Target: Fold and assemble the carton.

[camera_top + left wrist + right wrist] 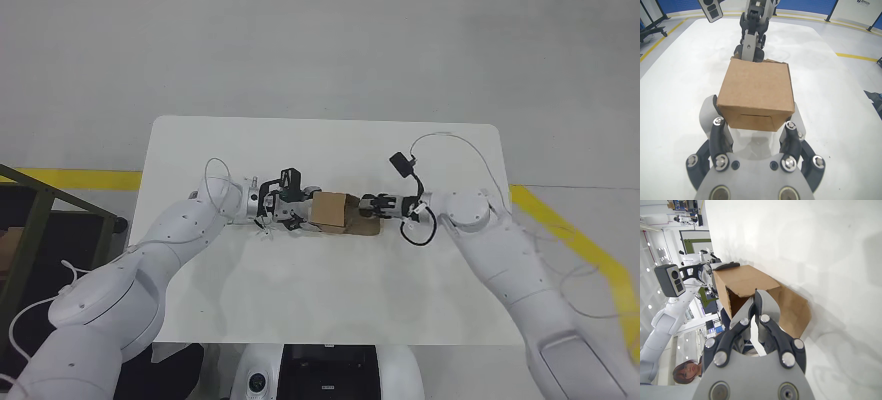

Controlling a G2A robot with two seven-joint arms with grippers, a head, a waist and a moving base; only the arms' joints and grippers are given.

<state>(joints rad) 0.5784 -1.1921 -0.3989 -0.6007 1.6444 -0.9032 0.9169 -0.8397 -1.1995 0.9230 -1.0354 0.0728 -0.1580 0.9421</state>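
gripping the carton (757, 85): left gripper (754, 107), fingers (705, 111) set to the carton's width, one pressed against each side wall at its closed end.

right gripper (755, 300): at the carton's opposite, open end, facing the left gripper along the carton's length. its fingers are drawn together at the ragged edge of a side wall. it cannot be told whether cardboard is pinched between them.

carton, brown, plain: formed into a box shape, held above the middle of the table (320, 290) with its long axis running from one gripper to the other. top panel flat and level. the end face toward the left gripper is closed, with a narrow slit across it. the end toward the right gripper is open, and the dark interior shows in the right wrist view. one flap (793, 311) at that open end sticks out above the table top, under and beside the right gripper.

table: white, rounded corners, both arms reaching in over it from the near edge.

wrist camera (712, 8): dark-faced module on a bracket above the right gripper.

cable (455, 140): thin, white, looping from the right arm over the far part of the table.

floor line (80, 178): yellow, on grey floor beyond the table's left side.
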